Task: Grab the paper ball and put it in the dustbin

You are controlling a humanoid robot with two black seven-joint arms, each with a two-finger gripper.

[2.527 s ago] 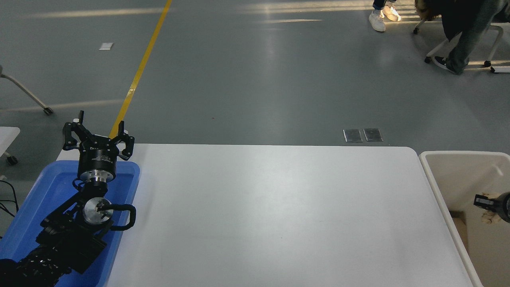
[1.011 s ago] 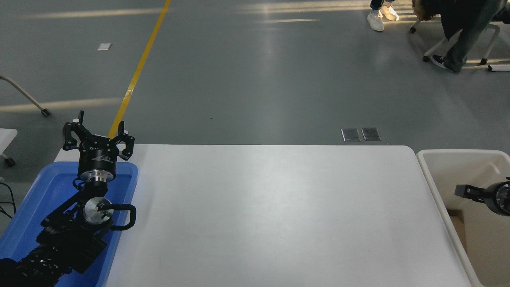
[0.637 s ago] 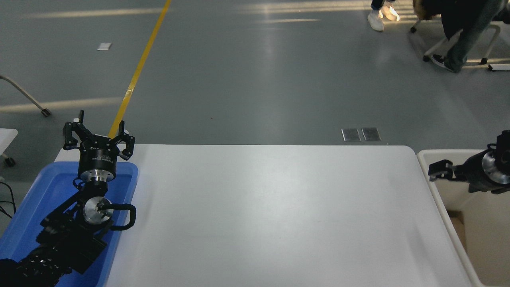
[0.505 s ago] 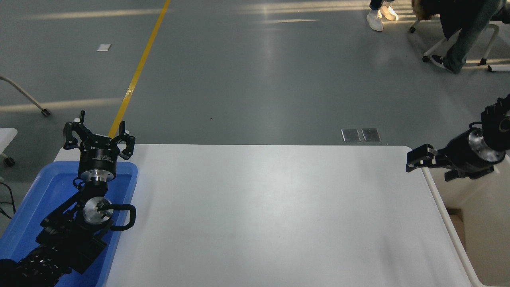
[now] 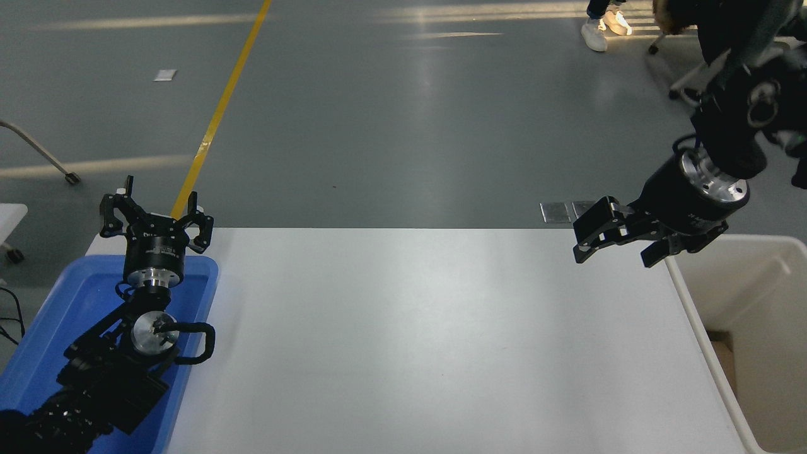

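Big cream-white bin with a round rim and a deep beige inside, standing just beside the right edge of the white table, open top facing up, long side running from far to near along that edge. Up over the table's far right corner, close to the bin, right gripper with fingers spread wide and nothing in them, pointing almost straight down. At the lower left, parked over the blue tray, left gripper spread apart too.
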